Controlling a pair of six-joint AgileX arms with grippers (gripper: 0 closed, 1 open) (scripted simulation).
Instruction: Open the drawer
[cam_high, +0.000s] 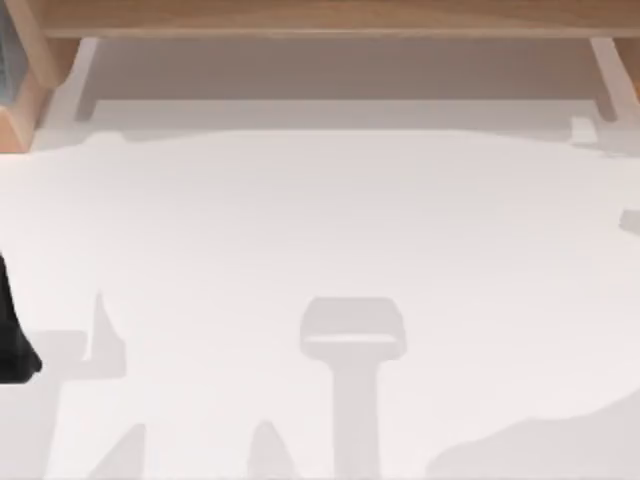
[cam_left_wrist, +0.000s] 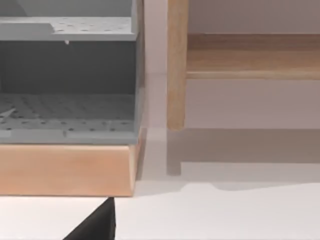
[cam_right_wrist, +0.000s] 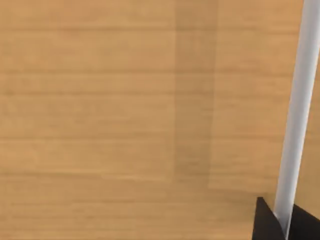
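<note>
Although the drawer (cam_right_wrist: 125, 120) was the object of the task, its wooden front was seen at close range from the right wrist, as a flat grained panel with a faint darker band running down it. No gap, side wall or interior was visible. Whether it had slid out at all could not be judged, and its place on the table (cam_high: 320, 250) could not be fixed from the top view.

A pale metal handle (cam_right_wrist: 297, 110) ran as a straight bar across the front. The right gripper (cam_right_wrist: 281, 220) sat at one end of it, with a dark finger on either side of the bar. It appeared to be clenched on the handle, though little of the fingers was in frame.

By this reading the approach and grasp were done. The pull itself was judged to be what remained.

The left gripper (cam_left_wrist: 97, 225) hung low over the white table, near a grey perforated shelf (cam_left_wrist: 65, 65) on a wooden base. A wooden post (cam_left_wrist: 176, 65) stood just beside that shelf. Whether this gripper was released or clenched could not be told, and it seemed to have no part in the step.

From above, the left arm (cam_high: 12, 330) appeared as a dark shape at the table's left edge. A wooden frame (cam_high: 320, 15) ran along the far side, and grey shadows lay across the bare surface.
</note>
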